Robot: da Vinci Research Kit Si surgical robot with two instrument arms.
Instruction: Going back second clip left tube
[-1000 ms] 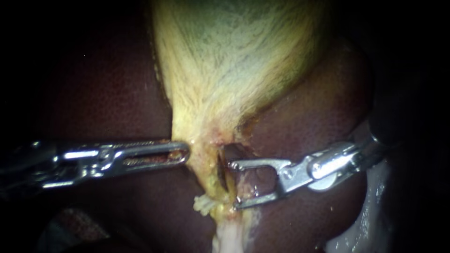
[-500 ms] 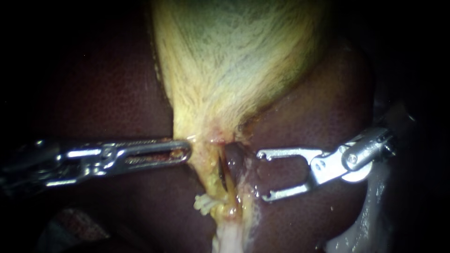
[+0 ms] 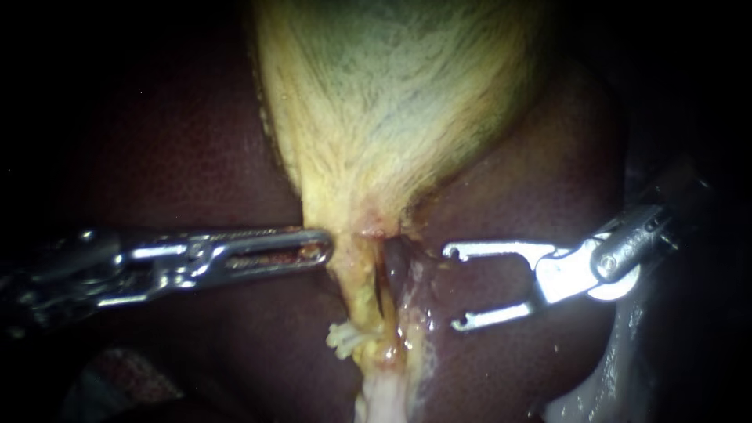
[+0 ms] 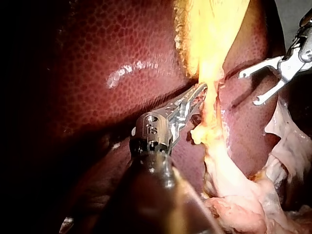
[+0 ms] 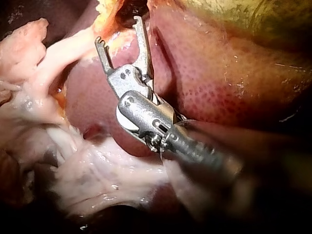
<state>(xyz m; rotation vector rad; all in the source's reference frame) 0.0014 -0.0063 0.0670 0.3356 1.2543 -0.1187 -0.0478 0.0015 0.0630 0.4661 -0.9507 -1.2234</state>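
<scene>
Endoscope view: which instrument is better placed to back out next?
Right. The right instrument is open, empty and clear of the gallbladder neck, over bare liver; the left instrument lies against that neck, apparently steadying it.

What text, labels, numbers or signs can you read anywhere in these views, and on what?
Only a small marking like "IS" on the left instrument's metal wrist joint: no other legible word, label, brand, number or sign shows on the liver, the gallbladder, the left instrument or the right instrument in any of the three views.
</scene>
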